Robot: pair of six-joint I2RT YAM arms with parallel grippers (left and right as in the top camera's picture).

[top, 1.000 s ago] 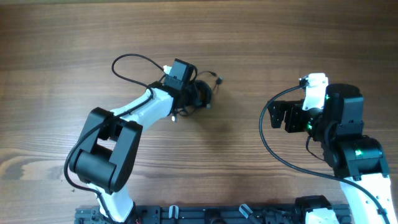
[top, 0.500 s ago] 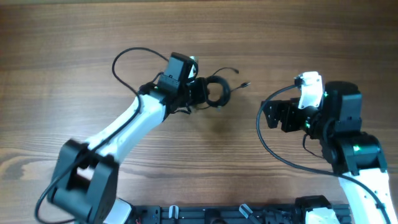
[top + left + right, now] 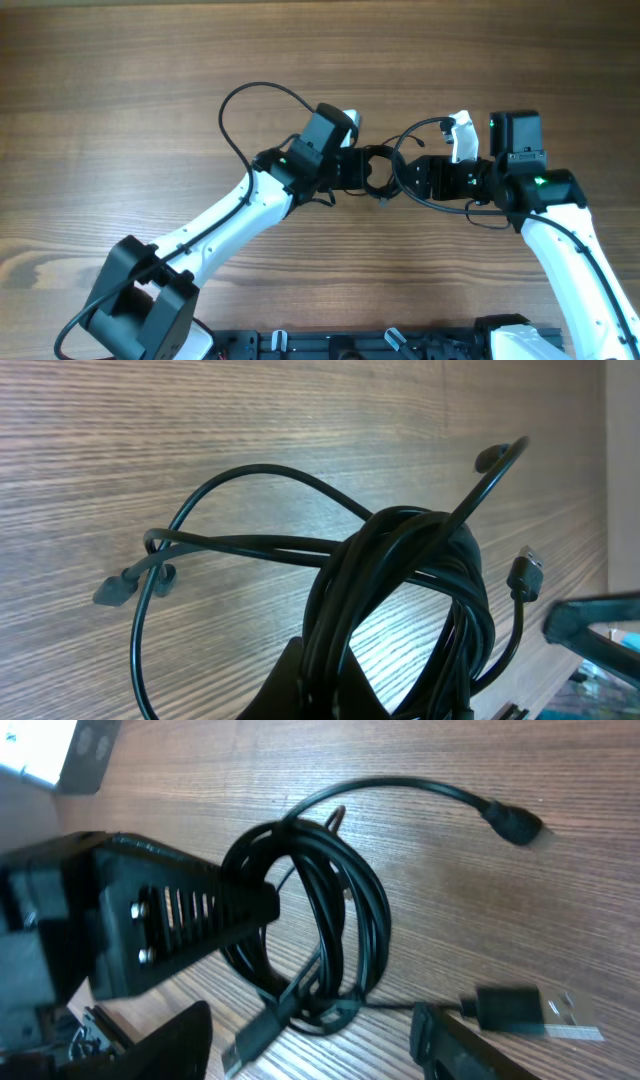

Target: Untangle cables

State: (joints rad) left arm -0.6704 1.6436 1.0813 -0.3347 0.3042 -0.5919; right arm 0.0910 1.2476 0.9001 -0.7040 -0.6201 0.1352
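- table (image 3: 150, 80) is showing warm brown wood, with darker grain streaks running along it
- in the left wrist view its grain is looking paler, finely striped
- cables (image 3: 378, 172) are reading plain glossy black, no markings
- flat plug (image 3: 530, 1010) is showing a black body and a silvery metal tip
- second plug (image 3: 515, 823) is looking dark grey-black all over
- left gripper (image 3: 360, 170) is reading matte black; right gripper (image 3: 412, 178) is reading the same
- left arm (image 3: 225, 215) is showing white links and black joints
- right arm (image 3: 565, 235) is showing a white shell and black housing
- small green lights are glowing on both arms
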